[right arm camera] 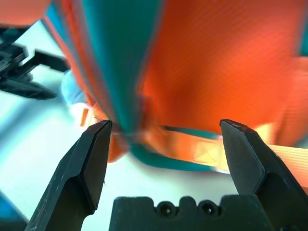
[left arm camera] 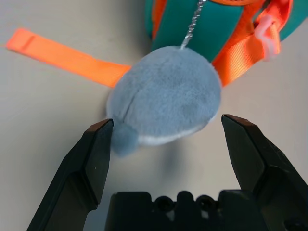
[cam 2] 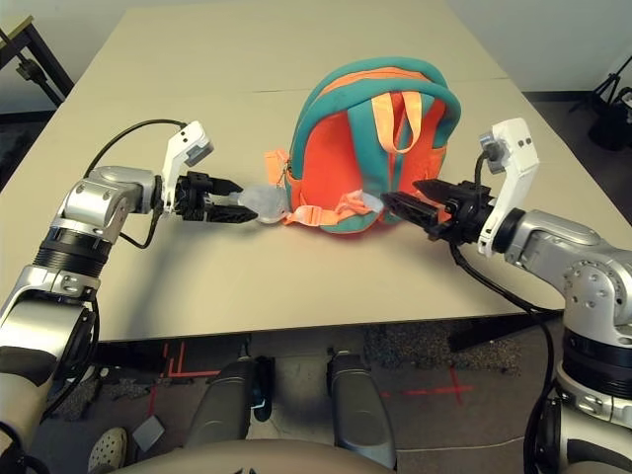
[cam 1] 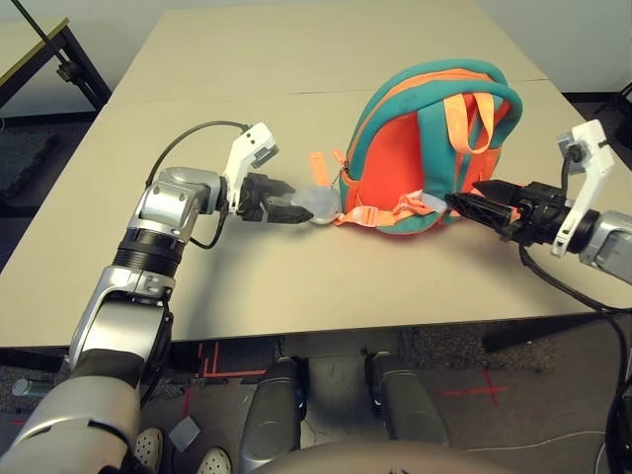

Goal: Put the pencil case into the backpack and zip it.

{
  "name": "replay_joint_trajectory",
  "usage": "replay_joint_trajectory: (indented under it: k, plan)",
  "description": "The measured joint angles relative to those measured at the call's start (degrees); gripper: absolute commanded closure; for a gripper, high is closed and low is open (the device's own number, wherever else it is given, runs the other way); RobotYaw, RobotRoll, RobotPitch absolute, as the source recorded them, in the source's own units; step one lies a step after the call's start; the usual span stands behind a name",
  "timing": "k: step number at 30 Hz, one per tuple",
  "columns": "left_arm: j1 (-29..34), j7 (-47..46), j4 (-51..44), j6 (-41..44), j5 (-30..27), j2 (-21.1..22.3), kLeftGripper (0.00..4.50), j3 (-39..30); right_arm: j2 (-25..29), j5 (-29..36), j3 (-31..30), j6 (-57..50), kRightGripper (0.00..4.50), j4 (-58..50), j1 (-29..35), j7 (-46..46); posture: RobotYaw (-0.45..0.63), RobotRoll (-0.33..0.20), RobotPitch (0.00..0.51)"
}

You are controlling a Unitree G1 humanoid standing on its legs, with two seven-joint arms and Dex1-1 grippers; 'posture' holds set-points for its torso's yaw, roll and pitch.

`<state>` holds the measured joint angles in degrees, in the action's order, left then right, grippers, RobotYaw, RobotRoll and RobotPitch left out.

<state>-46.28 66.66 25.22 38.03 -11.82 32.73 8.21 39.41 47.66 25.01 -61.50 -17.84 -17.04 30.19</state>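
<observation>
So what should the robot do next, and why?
Probably pull both arms back from the backpack. It stands upright on the table, looks closed, and both the left gripper and the right gripper have open jaws holding nothing. The left one sits just at the grey plush charm.

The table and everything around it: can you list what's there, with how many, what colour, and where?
table: one, beige, under everything.
backpack: one, orange with teal trim, standing mid-table between the grippers.
plush piece: one, grey, on a small chain at the backpack's side, in front of the left gripper.
loose strap: one, orange, flat on the table beside the plush piece.
floor marks: red tape, under the table's near edge.
left gripper: black fingers, open, by the plush piece.
right gripper: black fingers, open, at the backpack's other side.
</observation>
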Motion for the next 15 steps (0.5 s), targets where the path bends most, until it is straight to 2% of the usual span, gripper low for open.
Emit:
replay_joint_trajectory:
  k: [5, 10, 15]
  plan:
    - [3.4, -2.7, -2.3, 1.1, -1.4, 0.2, 0.00, -3.3, -0.2, -3.3, 1.2, 4.9, 0.07, 3.3, 0.6, -2.4, -0.16, 0.000, 0.143]
    - [6.8, -9.4, -5.0, 1.8, -2.5, 0.2, 0.00, -8.8, -2.3, -7.2, 2.7, 12.8, 0.07, 7.8, 0.9, -4.1, -0.14, 0.000, 0.151]
    - [9.2, -19.1, -6.4, -0.7, -3.9, -2.3, 0.00, -16.2, -5.6, -11.1, 2.8, 22.0, 0.07, 12.7, 1.1, -4.9, -0.13, 0.000, 0.160]
